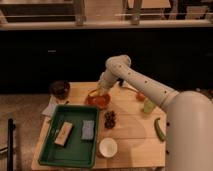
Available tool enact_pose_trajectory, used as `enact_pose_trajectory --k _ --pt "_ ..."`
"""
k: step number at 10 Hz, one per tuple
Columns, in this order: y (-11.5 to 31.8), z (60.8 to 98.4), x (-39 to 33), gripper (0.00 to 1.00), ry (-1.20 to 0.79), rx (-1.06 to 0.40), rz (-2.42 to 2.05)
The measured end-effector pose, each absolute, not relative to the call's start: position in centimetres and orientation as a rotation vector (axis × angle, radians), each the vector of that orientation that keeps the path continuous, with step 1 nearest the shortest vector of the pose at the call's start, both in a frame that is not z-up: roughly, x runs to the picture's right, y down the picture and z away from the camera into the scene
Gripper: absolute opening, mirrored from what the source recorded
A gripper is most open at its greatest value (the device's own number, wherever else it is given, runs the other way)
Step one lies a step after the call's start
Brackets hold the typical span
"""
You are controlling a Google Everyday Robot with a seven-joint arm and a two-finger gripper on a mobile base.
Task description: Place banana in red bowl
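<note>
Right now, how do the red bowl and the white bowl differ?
The red bowl sits mid-table, right under the gripper; the white bowl sits near the front edge, clear of it. The red bowl is red-orange, the white bowl pale. Both stand upright beside the green tray.

No readable text or labels, jaws just over red bowl point(102, 103)

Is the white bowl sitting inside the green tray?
No, the white bowl stands on the wooden table beside the green tray, while the gripper is over the red bowl.
</note>
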State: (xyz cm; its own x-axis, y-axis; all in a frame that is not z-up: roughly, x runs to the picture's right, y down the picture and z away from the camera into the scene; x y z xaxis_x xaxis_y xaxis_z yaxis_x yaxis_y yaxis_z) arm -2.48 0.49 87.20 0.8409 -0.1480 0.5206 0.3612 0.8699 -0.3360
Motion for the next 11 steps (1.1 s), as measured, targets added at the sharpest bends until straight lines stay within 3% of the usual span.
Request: enact_pose_trajectory --k 5,11 --pt "1.9 86.2 -3.6 0.80 -0.667 -0.467 -0.224" --pt "1.5 86.6 -3.9 0.80 -0.704 -0.453 -0.201"
